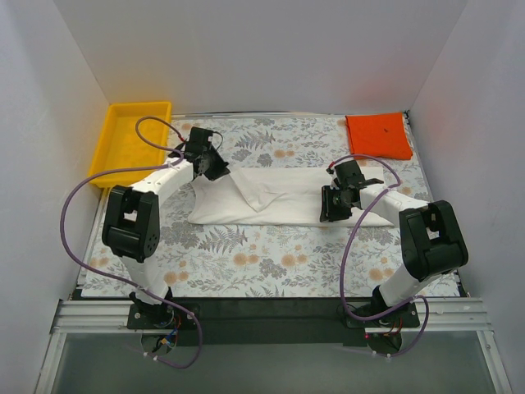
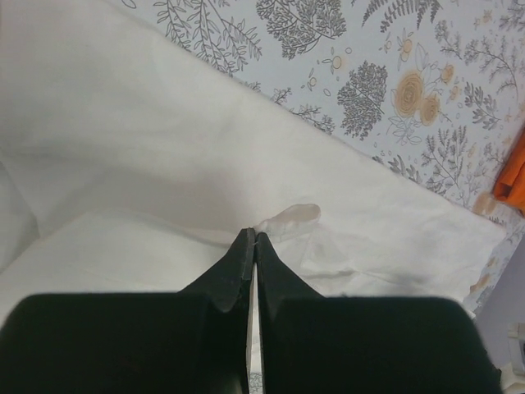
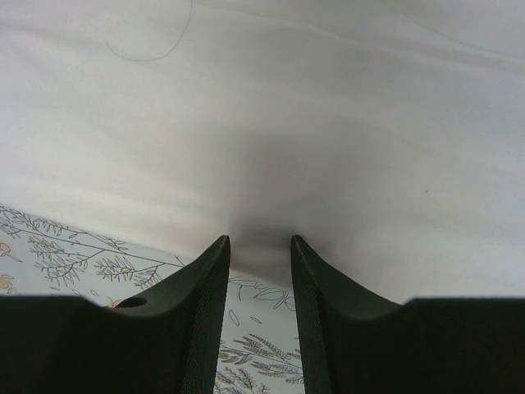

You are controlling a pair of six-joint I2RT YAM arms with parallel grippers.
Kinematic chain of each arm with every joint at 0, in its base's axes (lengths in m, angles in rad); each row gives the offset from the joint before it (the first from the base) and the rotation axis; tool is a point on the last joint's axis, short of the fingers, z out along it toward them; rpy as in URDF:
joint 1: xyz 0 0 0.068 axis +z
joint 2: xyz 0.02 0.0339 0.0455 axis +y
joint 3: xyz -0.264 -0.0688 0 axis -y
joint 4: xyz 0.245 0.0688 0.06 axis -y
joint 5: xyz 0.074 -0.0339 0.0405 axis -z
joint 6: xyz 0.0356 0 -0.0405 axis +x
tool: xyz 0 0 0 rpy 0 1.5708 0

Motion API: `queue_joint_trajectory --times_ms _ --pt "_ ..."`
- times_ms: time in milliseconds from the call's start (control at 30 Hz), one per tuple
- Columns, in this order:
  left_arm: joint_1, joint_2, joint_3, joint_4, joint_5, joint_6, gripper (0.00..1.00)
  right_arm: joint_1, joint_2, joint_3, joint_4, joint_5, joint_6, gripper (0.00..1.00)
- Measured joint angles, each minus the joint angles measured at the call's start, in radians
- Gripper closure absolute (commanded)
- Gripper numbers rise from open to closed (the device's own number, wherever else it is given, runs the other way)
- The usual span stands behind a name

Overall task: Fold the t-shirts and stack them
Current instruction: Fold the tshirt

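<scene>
Right jaws stand apart at an edge of the white shirt (image 1: 279, 197), which lies as a long band across the tabletop (image 1: 271, 254) centre. Left jaws are closed, pinching its far-left corner. Orange shirt (image 1: 379, 135): folded, far-right corner. Tray (image 1: 135, 135): far-left corner.

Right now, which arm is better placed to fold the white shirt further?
Left, I think. The left gripper is shut on the left end of the white shirt, ready to carry it over. The right gripper is open at the near edge, gripping nothing.
</scene>
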Motion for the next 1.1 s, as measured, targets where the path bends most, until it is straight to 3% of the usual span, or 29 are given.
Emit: queue_joint_trajectory --times_ms 267,667,933,1100 --pt "0.000 0.042 -0.017 0.027 -0.005 0.007 0.93 0.000 0.000 0.000 0.000 -0.001 -0.001 0.63" --pt "0.000 0.101 -0.018 0.072 0.017 0.024 0.61 0.000 0.000 0.000 0.000 -0.003 -0.001 0.63" --pt "0.000 0.101 -0.046 0.090 0.018 0.024 0.62 0.000 0.000 0.000 0.000 -0.003 -0.001 0.63" --pt "0.000 0.113 -0.040 0.094 0.018 0.032 0.69 0.000 0.000 0.000 0.000 -0.003 -0.001 0.63"
